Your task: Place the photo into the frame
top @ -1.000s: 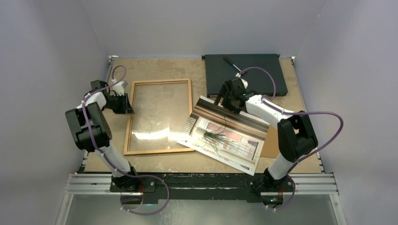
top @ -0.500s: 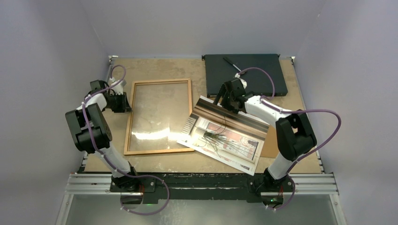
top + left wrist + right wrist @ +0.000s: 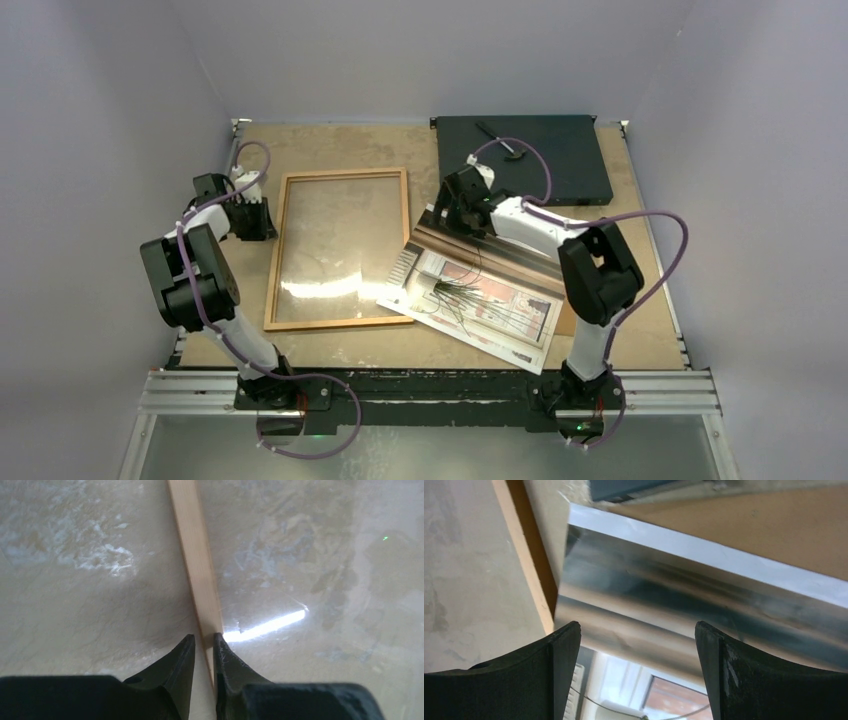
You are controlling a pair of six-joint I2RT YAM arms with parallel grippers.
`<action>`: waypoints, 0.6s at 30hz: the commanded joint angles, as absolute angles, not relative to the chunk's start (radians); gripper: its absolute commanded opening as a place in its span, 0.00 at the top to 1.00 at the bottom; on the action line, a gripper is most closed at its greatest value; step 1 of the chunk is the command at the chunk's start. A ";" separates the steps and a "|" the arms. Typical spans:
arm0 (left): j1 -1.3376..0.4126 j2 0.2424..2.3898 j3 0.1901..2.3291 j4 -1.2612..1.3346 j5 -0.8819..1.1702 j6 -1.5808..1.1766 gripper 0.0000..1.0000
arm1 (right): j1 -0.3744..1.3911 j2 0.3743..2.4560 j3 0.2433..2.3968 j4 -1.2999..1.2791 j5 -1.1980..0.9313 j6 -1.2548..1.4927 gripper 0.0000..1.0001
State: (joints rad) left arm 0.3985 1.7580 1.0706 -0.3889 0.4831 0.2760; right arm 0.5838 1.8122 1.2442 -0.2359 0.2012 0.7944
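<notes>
The frame (image 3: 340,180), thin orange-brown wood round a clear pane, lies flat left of centre. The photo (image 3: 485,295), a glossy print of a building with dark grass-like lines, lies face up and askew to its right, its left corner over the frame's right rail. My left gripper (image 3: 262,220) is at the frame's left rail; in the left wrist view the rail (image 3: 192,555) runs between the nearly closed fingers (image 3: 202,647). My right gripper (image 3: 447,212) is open over the photo's far left corner (image 3: 644,595), with its fingers (image 3: 566,645) spread wide above the print.
A brown hardboard sheet (image 3: 578,312) shows from under the photo's right side, and in the right wrist view (image 3: 749,525). A flat black box (image 3: 540,170) with a dark thin tool (image 3: 495,135) on it lies at the back right. Grey walls enclose the table.
My right gripper has moved left along the photo's far edge to its corner near the frame. My left gripper has shifted slightly back and left. Frame and photo have not moved.
</notes>
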 commanded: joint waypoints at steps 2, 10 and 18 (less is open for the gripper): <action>0.403 1.793 1.021 -0.351 0.327 0.304 0.83 | 0.619 1.928 1.483 -0.369 0.359 0.729 0.13; 0.403 1.796 1.013 -0.343 0.332 0.305 0.83 | 0.651 2.085 1.723 -0.561 0.546 0.646 0.13; 0.406 1.785 1.026 -0.364 0.345 0.321 0.83 | 0.692 2.180 1.881 -0.606 0.636 0.618 0.15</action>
